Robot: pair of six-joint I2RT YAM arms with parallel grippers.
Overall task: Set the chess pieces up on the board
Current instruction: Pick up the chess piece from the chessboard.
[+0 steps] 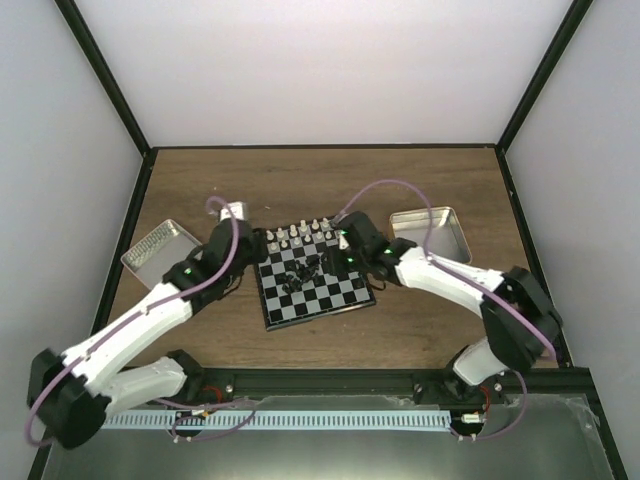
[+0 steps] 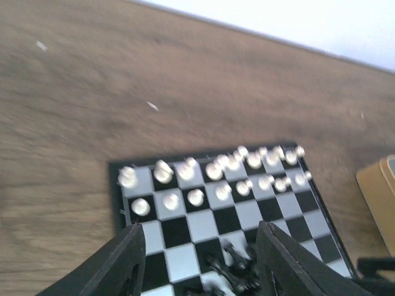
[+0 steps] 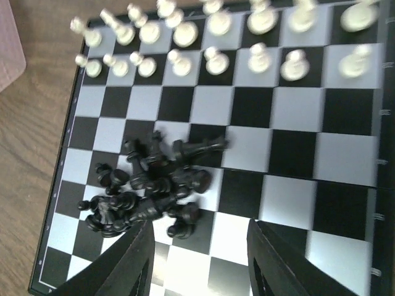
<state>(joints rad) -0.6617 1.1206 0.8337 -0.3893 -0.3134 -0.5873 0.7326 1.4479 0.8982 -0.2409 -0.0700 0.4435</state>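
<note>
Nearest, the right gripper (image 3: pixel 200 253) and the left gripper (image 2: pixel 199 250) each hang with jaws apart and empty above the board (image 3: pixel 290 154), which lies on the counter (image 2: pixel 123 80). Just beyond the right jaws, the black chess pieces (image 3: pixel 148 185) lie on the board in one tangled heap, mostly toppled and touching, so a closure there may pinch two at once or flick neighbours off the board. Farthest, the white pieces (image 3: pixel 216 37) stand in two ranks that a wide sweep could topple.
</note>
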